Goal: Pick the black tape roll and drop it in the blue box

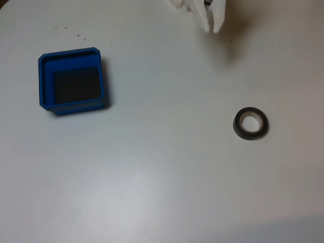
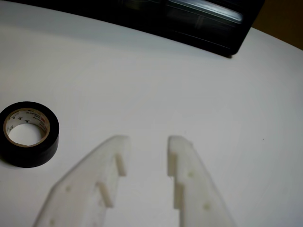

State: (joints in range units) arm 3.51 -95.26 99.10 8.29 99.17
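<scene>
A pale white table with a dark cabinet at its edge.

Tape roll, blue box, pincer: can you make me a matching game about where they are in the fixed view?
Things:
1. black tape roll
2. blue box
3. pincer

Places in the fixed view:
A. top edge, white and holding nothing
B. left side, nothing inside
C. right side, lying flat on the table

Pairs: 1-C, 2-B, 3-A

In the wrist view the pincer stands open, with the roll off to its left.
</scene>
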